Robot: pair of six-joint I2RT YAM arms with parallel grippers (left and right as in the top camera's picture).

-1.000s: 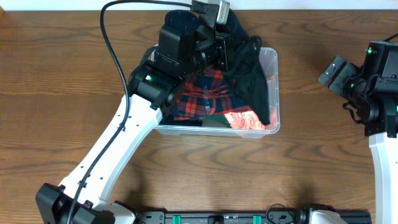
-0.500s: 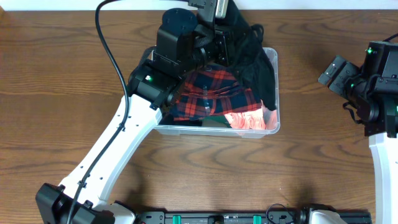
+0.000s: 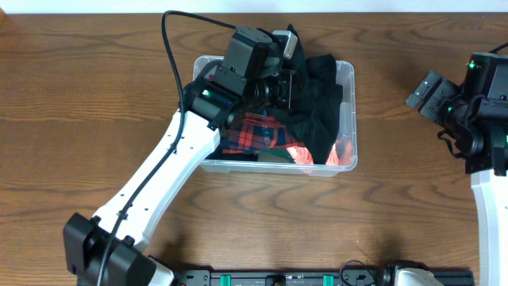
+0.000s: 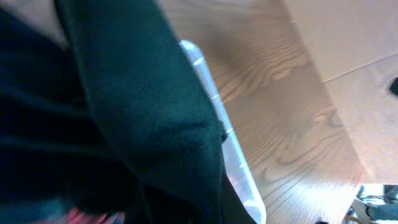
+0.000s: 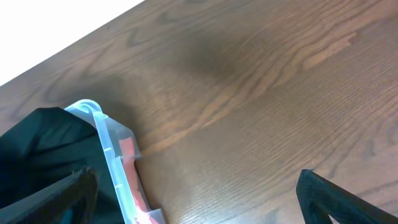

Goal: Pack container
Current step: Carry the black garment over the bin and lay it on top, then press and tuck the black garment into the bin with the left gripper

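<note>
Left hand (image 3: pixel 290 79) pinching black garment (image 3: pixel 317 119) in container (image 3: pixel 352 95), right hand (image 3: pixel 422 94) wide, plaid shirt (image 3: pixel 254 133) overhead only

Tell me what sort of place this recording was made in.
Most likely a robot lab bench, not a home: a wooden table, a left arm and right arm mounted at its edge, and a clear container holding a black garment and plaid cloth.
</note>
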